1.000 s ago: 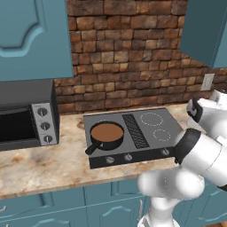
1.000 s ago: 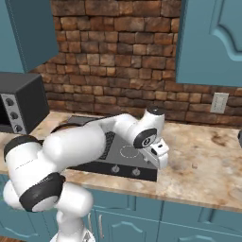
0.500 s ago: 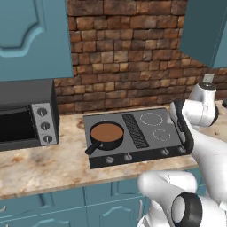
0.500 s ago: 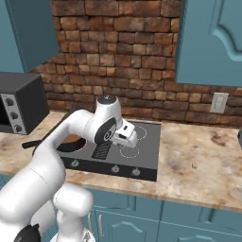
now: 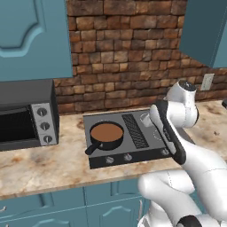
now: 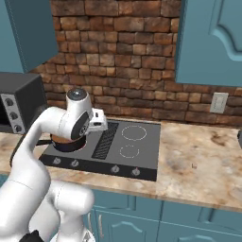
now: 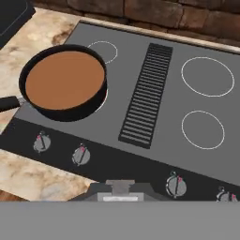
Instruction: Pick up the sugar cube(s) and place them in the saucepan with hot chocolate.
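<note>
— Black saucepan (image 7: 65, 83) is sitting on the stove's (image 7: 159, 103) front left burner, its handle getting cut off in the hand view. Any sugar cube?

— Can't make one out. Tool (image 6: 100, 120) is staying shut; what it's holding is hidden. The arm is swinging leftward, now hovering beside the pan.

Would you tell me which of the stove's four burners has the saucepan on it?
The front left burner: the saucepan sits on it and hides most of its ring. The other three rings on the stove are bare.
</note>
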